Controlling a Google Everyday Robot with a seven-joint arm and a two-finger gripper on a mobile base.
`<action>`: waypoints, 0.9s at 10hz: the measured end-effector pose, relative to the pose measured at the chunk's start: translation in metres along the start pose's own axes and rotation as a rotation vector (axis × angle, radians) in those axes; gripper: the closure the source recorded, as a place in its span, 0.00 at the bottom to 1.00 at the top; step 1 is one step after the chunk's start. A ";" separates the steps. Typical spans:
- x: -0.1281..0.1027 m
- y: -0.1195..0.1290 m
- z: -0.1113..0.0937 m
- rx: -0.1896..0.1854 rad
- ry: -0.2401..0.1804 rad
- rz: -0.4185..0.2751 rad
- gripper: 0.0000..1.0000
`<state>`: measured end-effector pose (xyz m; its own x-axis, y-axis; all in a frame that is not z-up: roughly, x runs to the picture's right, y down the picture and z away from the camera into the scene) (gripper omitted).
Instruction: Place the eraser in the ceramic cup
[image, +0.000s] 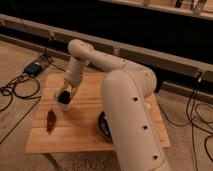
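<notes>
My gripper (66, 90) hangs at the end of the white arm over the left part of the wooden table (85, 131). Right at its tip sits a small whitish ceramic cup (63, 98) with a dark interior; the gripper is directly over it and partly hides it. I cannot tell whether anything is in the gripper or in the cup. A small reddish-brown object (51, 121) lies flat on the table in front and to the left of the cup. I cannot pick out an eraser for certain.
A wide dark shallow bowl (101, 126) sits on the table's right half, mostly hidden behind my arm's big white link (131, 115). Cables (15, 90) and a blue box (34, 68) lie on the floor at left. A long rail runs behind the table.
</notes>
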<state>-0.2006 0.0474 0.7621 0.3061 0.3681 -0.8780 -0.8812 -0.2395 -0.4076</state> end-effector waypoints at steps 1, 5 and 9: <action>-0.002 0.003 0.000 -0.005 0.011 -0.001 1.00; -0.006 0.023 0.002 -0.016 0.059 -0.039 1.00; -0.010 0.018 0.012 -0.007 0.110 -0.004 1.00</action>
<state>-0.2233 0.0502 0.7664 0.3478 0.2683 -0.8984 -0.8775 -0.2444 -0.4127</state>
